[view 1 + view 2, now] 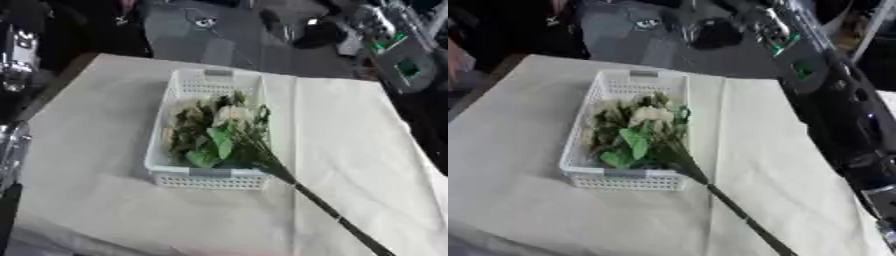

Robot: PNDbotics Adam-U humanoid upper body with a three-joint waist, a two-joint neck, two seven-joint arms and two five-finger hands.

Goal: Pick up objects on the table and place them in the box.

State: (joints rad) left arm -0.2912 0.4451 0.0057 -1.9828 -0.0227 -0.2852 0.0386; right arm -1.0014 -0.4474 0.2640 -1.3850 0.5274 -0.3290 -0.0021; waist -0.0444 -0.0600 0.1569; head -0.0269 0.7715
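One bunch of artificial flowers [219, 132] lies in the white plastic basket [162, 150] at the centre of the left eye view, heads and leaves inside the walls, while its dark stem [324, 207] runs over the basket's near right corner and down across the cream tablecloth [87, 200] toward the lower right edge of the frame. The robot's right hand can be made out at the upper right of this view; a dark, silvery shape at the left edge may be part of the left arm, but no fingers show, so their state cannot be told.

Seen from the right eye view, the same basket sits left of centre, and the robot's right arm [842, 125] fills the right side of the frame, a black column from the upper edge to the lower right corner, clear of basket and flowers. Its hand shows at the top of the frame, its fingers spread wide.

As a judgement, the overhanging stem is the weak point: a passing arm catching it could lever the bunch back out or drag the light basket across the cloth.
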